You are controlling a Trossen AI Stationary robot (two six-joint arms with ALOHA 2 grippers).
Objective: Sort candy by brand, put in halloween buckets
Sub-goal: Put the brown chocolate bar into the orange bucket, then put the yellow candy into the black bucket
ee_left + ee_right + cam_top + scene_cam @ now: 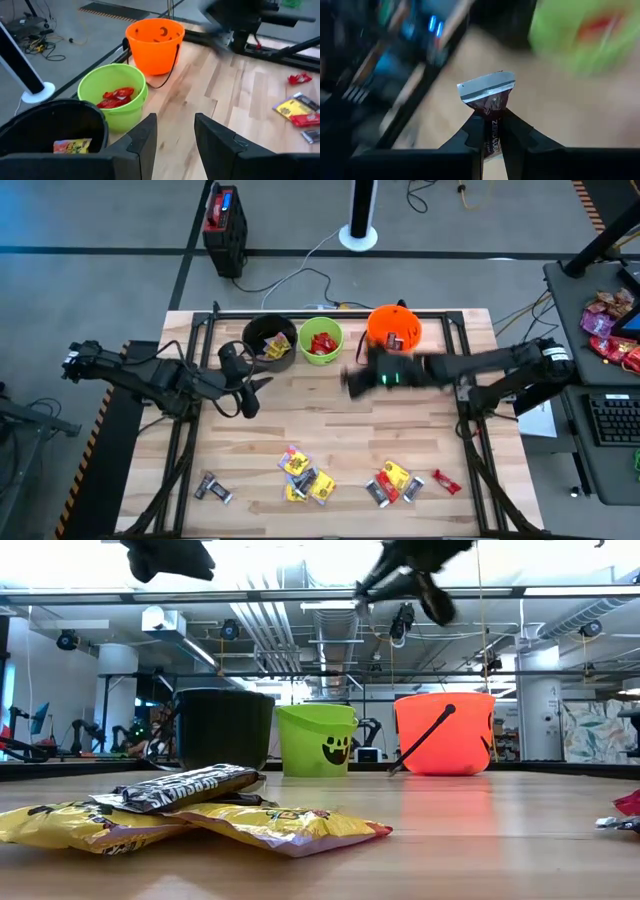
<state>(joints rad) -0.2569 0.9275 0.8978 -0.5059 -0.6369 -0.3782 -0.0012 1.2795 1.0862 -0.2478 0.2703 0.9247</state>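
Our right gripper is clamped on a dark brown bar with a silver crimped end, and we're up off the table just in front of the orange bucket, though motion smear makes the exact spot hard to pin. Our left gripper sits empty with its fingers apart near the black bucket, which holds a yellow packet. The green bucket between them has red bars, and more candy lies scattered on the near side of the table.
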